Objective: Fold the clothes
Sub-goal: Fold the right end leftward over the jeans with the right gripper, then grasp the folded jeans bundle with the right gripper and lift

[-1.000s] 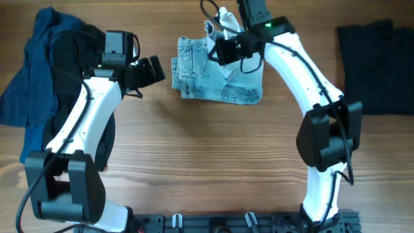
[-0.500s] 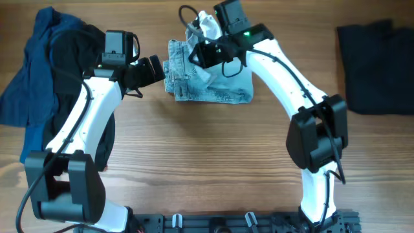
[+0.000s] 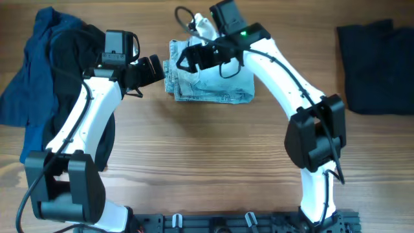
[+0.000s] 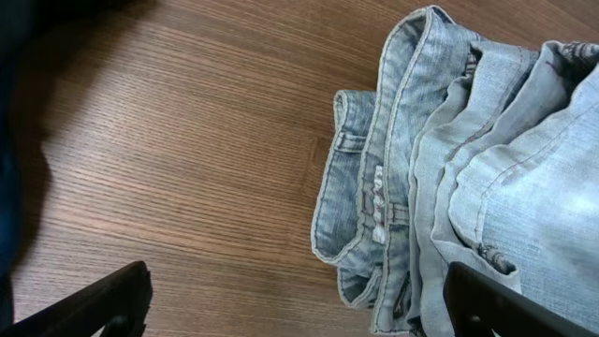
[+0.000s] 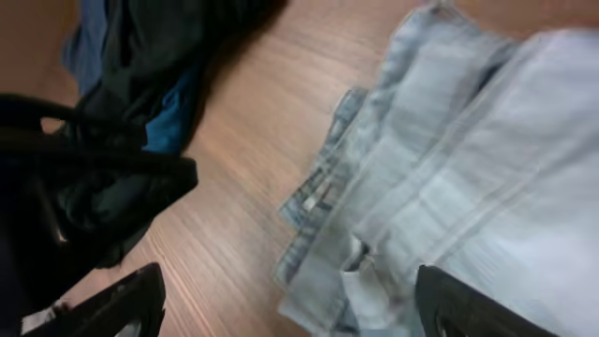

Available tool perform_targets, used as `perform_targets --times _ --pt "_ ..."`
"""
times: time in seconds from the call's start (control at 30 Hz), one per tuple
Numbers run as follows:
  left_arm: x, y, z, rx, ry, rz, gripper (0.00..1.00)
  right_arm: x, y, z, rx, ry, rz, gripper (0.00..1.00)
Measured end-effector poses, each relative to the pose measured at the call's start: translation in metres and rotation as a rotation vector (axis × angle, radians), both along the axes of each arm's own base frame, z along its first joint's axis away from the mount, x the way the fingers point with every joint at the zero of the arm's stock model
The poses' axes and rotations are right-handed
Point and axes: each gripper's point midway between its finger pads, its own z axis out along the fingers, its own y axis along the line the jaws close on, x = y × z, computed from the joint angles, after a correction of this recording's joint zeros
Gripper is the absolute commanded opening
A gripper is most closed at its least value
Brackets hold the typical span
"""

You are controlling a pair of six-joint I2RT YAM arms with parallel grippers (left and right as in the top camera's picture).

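denim shorts (image 3: 217,84) lie folded at the far middle of the table (image 3: 207,155), long axis running left to right. right claw (image 3: 184,59) hovers over their left end, spread and holding nothing; left claw (image 3: 157,70), spread wide and empty too, sits just beside that same edge

The table (image 3: 194,162) is wood, a warm mid-brown, and its top fills the overhead view from edge to edge. The grain runs from the left edge to the right in fine darker streaks, with somewhat paler bands across the near half. The surface is matt and takes the light evenly; shadows on it are soft. In the left wrist view the grain shows as close, fine lines; in the right wrist view the same wood is blurred and looks redder.
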Motion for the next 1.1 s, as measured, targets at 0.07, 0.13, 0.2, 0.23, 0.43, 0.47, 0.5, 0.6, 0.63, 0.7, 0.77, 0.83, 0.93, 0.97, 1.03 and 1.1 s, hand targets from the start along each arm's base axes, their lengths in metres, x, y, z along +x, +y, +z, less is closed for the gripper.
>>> perform_targets --times 0.07,0.13,0.2,0.23,0.43,0.47,0.5,0.6,0.63,0.7,0.77,0.83,0.93,0.97,1.03,1.1 --pt "0.000 0.000 0.000 -0.001 0.000 0.000 0.99 0.010 -0.018 0.011 -0.004 -0.001 -0.039 0.88" --pt "0.000 -0.001 0.000 -0.004 -0.001 -0.002 0.99 0.016 -0.042 0.017 -0.025 0.009 -0.086 0.89" --pt "0.000 -0.001 0.000 -0.007 -0.001 -0.004 0.99 0.023 -0.077 0.023 -0.056 0.027 -0.159 0.91" --pt "0.000 -0.002 0.000 -0.009 -0.001 -0.005 0.99 0.026 -0.095 0.024 -0.074 0.040 -0.194 0.91" --pt "0.000 -0.003 0.001 -0.017 -0.001 -0.009 0.98 0.037 -0.169 0.013 -0.159 0.099 -0.348 0.95" --pt "0.000 -0.003 0.001 -0.017 -0.001 -0.009 0.99 0.038 -0.174 0.011 -0.165 0.099 -0.358 0.95" --pt "0.000 -0.003 0.001 -0.017 -0.002 -0.009 0.98 0.039 -0.177 0.010 -0.169 0.099 -0.361 0.95" --pt "0.000 -0.003 0.001 -0.017 -0.002 -0.010 0.98 0.033 -0.180 -0.002 -0.185 0.127 -0.359 0.98" --pt "0.000 -0.003 0.001 -0.018 -0.002 -0.010 0.98 0.032 -0.180 -0.006 -0.189 0.135 -0.357 0.98" --pt "0.001 -0.004 0.001 -0.021 -0.004 -0.012 0.98 0.031 -0.180 -0.013 -0.198 0.147 -0.346 1.00" --pt "0.001 -0.005 0.001 -0.024 -0.004 -0.013 0.98 0.030 -0.180 -0.018 -0.207 0.153 -0.339 0.99" --pt "0.001 -0.005 0.001 -0.024 -0.004 -0.013 0.98 0.030 -0.180 -0.019 -0.209 0.155 -0.335 0.99" --pt "0.001 -0.005 0.001 -0.024 -0.004 -0.014 0.98 0.029 -0.181 -0.020 -0.211 0.156 -0.331 0.99" --pt "0.001 -0.005 0.001 -0.025 -0.006 -0.014 0.98 0.027 -0.181 -0.020 -0.214 0.160 -0.329 0.95" --pt "0.003 -0.005 0.003 -0.027 -0.016 -0.015 0.98 0.023 -0.180 -0.021 -0.221 0.172 -0.318 0.84" --pt "0.004 -0.005 0.003 -0.028 -0.021 -0.014 0.99 0.017 -0.178 -0.023 -0.233 0.187 -0.299 0.74"
